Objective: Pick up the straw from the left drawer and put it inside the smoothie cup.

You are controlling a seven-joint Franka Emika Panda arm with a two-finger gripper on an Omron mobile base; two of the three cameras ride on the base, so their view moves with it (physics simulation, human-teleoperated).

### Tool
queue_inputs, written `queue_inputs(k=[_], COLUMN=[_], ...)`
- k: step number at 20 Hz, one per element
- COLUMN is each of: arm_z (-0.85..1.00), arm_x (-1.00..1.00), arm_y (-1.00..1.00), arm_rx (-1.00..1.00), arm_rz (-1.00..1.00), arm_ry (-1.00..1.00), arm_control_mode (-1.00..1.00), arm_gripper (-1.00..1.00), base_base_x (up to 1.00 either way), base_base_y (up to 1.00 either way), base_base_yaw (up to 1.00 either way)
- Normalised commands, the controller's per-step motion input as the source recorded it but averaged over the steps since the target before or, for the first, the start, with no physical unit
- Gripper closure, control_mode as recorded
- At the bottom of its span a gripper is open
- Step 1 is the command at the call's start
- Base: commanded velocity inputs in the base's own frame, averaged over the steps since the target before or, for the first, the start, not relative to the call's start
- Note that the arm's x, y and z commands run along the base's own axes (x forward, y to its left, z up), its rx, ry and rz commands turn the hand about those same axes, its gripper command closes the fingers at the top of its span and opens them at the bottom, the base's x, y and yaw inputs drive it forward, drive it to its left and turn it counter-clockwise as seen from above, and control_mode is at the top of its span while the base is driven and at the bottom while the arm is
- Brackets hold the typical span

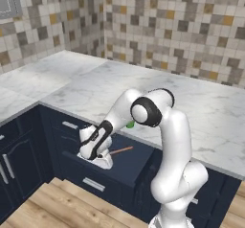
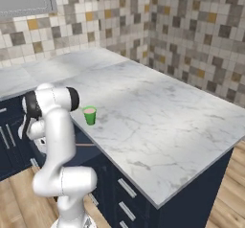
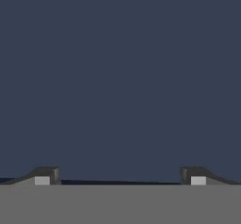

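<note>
Pincer (image 3: 120,176) spread wide — straw (image 1: 120,150) beside hand, in left drawer (image 1: 125,162).

From the left base view my own forearm covers most of the smoothie cup (image 1: 130,124), leaving me just a green sliver at about 8 o'clock of the elbow joint, and the hand, sunk into the left drawer (image 1: 125,167), hides one end of the straw (image 1: 120,150) so I cannot tell whether the fingers touch it. In the right base view the arm blocks nearly all of the drawer and I get only a short orange stub of straw at 3 o'clock of the arm. In the hand view the gripper (image 3: 120,180) shows me only two fingertips (image 3: 43,177) set wide apart against flat navy, too close to tell which surface it is.
</note>
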Motion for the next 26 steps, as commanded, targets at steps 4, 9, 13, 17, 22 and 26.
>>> queue_inputs(k=[4, 9, 13, 17, 22, 26], arm_z=[0.00, 0.00, 0.10, 0.57, 0.97, 1.00], arm_x=[-1.00, -1.00, -1.00, -1.00, -0.75, -0.22], arm_y=[0.46, 0.66, 0.72, 0.62, 0.19, -0.01], arm_rx=[-0.01, -0.03, -0.03, -0.02, 0.00, 0.00], arm_rz=[0.04, 0.02, 0.00, 0.00, -0.01, -0.11], arm_ry=[0.00, -0.06, -0.21, -0.32, -0.34, -0.27], arm_control_mode=[-1.00, -1.00, -1.00, -1.00, -1.00, -1.00], arm_gripper=[-1.00, -1.00, -1.00, -1.00, -1.00, -1.00], base_base_x=[0.00, 0.00, 0.00, 0.00, 0.00, 0.00], base_base_y=[0.00, 0.00, 0.00, 0.00, 0.00, 0.00], base_base_yaw=[0.00, 0.00, 0.00, 0.00, 0.00, 0.00])
